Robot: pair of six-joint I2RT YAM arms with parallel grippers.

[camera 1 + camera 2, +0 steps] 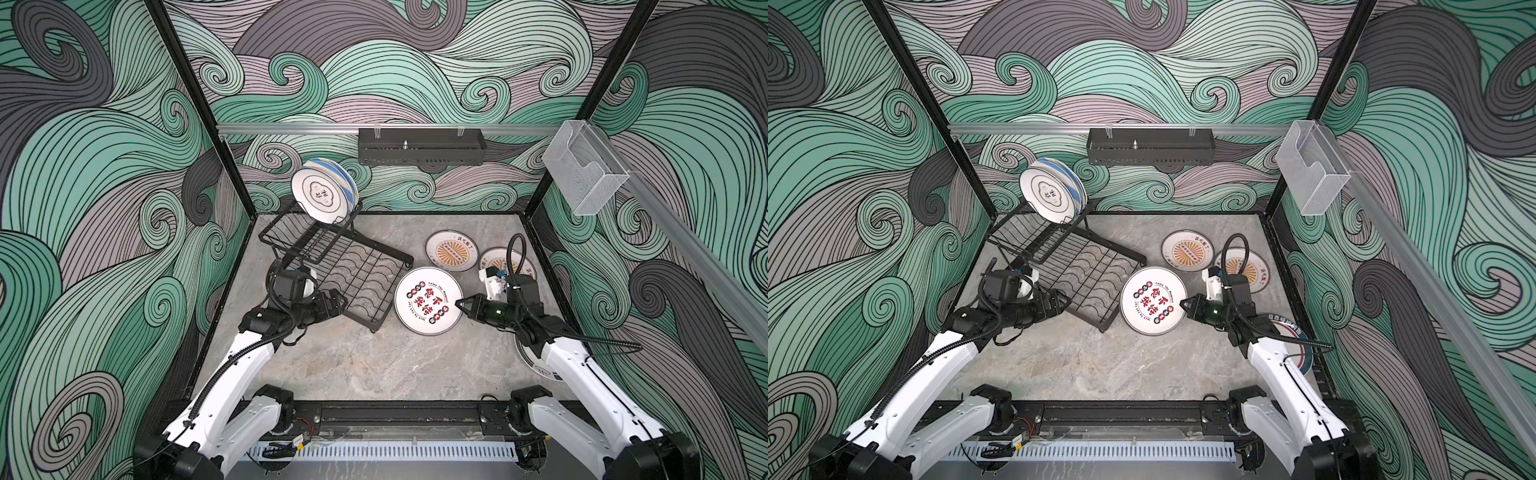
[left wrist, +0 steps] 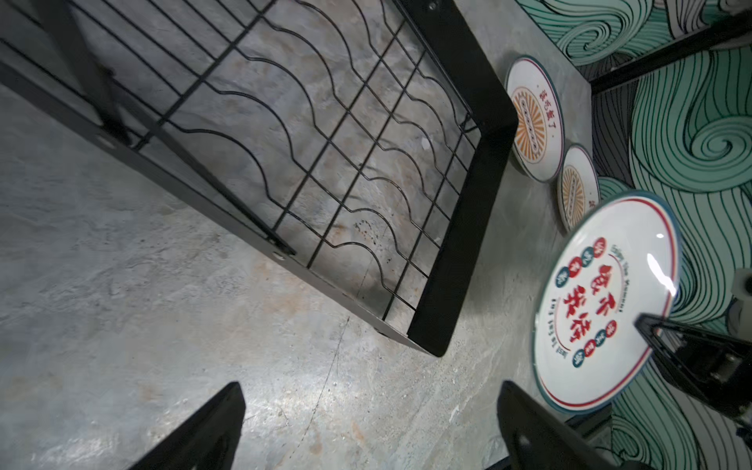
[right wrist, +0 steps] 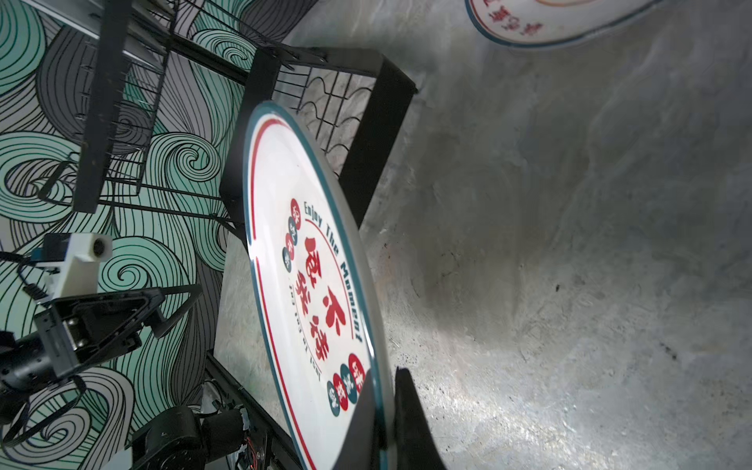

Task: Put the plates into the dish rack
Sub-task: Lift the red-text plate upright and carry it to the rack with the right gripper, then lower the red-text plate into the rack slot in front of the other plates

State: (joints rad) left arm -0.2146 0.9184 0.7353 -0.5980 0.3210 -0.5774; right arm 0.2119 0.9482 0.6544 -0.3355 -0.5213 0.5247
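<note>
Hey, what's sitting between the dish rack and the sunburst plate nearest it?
Nothing: only a narrow strip of bare table separates the dish rack from that sunburst plate, as seen in both top views.

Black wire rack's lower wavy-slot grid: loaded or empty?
Empty. The black wire dish rack shows bare wavy slots in its grid base; the round racked plates stand on its raised tier.

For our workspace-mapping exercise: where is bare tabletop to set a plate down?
Bare: the near strip of table, bordered by the dish rack and the red-lettered plate. Crowded: the right side, where the right gripper holds that plate near sunburst plates.
</note>
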